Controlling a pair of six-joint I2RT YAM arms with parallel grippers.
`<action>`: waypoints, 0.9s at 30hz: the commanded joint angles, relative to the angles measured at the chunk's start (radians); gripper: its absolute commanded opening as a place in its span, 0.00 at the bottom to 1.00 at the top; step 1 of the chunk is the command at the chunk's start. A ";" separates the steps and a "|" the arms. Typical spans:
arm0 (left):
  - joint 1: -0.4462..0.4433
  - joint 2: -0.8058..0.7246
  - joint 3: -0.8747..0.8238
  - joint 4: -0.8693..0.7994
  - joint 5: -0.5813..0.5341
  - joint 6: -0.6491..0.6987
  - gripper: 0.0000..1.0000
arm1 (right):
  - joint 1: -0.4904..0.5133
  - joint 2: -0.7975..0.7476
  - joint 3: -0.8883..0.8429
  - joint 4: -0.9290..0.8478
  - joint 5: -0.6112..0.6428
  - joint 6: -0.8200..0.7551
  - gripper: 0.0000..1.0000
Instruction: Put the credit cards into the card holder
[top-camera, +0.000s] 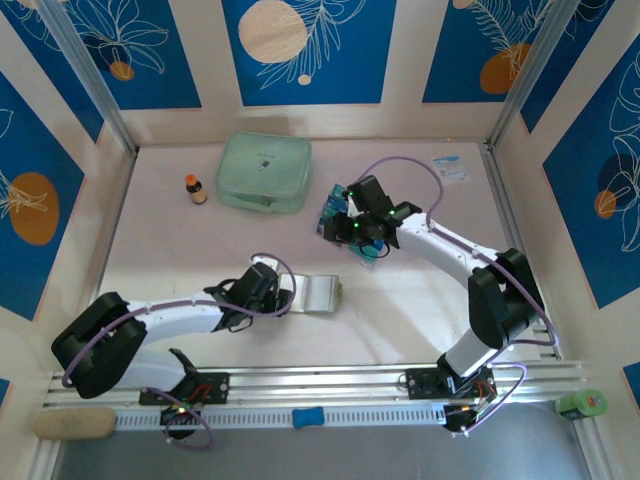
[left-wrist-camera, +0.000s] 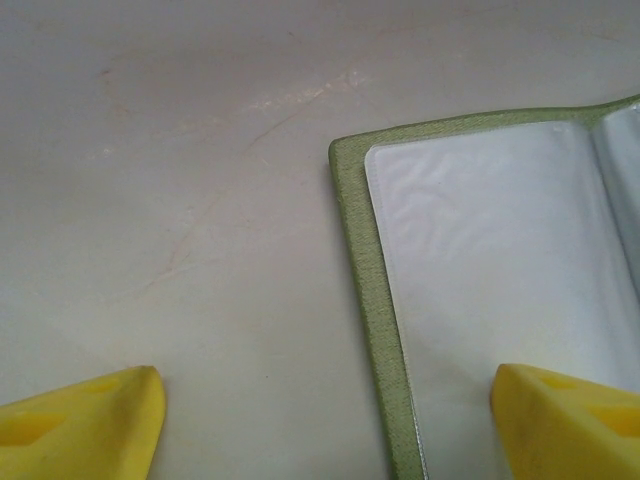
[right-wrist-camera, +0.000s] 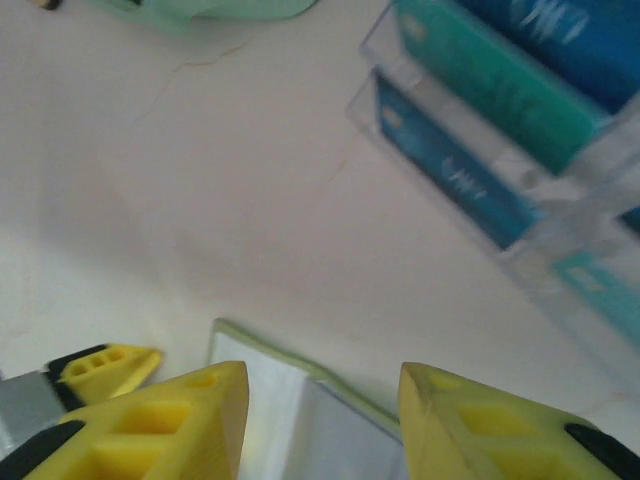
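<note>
Olive-green cloth edged the card holder (top-camera: 322, 294), which lay open and flat on the table (top-camera: 170, 250), in the middle of its near half, with a clear sleeve (left-wrist-camera: 500, 260) facing up; no card could be seen in that sleeve. The left gripper (top-camera: 284, 299) sat at the holder's left edge with its jaws spread wide; one of its yellow fingertips (left-wrist-camera: 90, 425) hung over bare table and the other over the sleeve (whether it touched the plastic, I could not tell), and nothing lay between them but the holder's green border.

The credit cards (right-wrist-camera: 490, 95), blue and teal with pale markings, stood in the tiers of a clear plastic stand (right-wrist-camera: 545, 235) just beyond the holder, toward the far edge and slightly right of centre. The right gripper (top-camera: 357, 240) was over the ground between stand and holder, its jaws apart and empty; past its fingertips (right-wrist-camera: 195, 415) the right wrist view showed a corner of the holder, with the stand up and to the right.

A mint pouch (top-camera: 264, 172) lay near the far edge, left of centre; a small brown bottle (top-camera: 195, 189) stood upright just to its left; a white-and-blue paper packet (top-camera: 451, 168) lay near the far right corner, well apart from the cards.
</note>
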 joint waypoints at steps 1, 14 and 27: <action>0.008 -0.003 -0.013 0.009 0.002 -0.013 0.85 | 0.000 0.041 0.066 -0.192 0.100 -0.140 0.44; 0.008 -0.020 -0.015 0.000 0.009 -0.012 0.84 | 0.001 0.198 0.176 -0.360 0.351 -0.302 0.43; 0.008 -0.017 -0.016 0.006 0.009 -0.015 0.84 | 0.022 0.271 0.222 -0.364 0.467 -0.360 0.40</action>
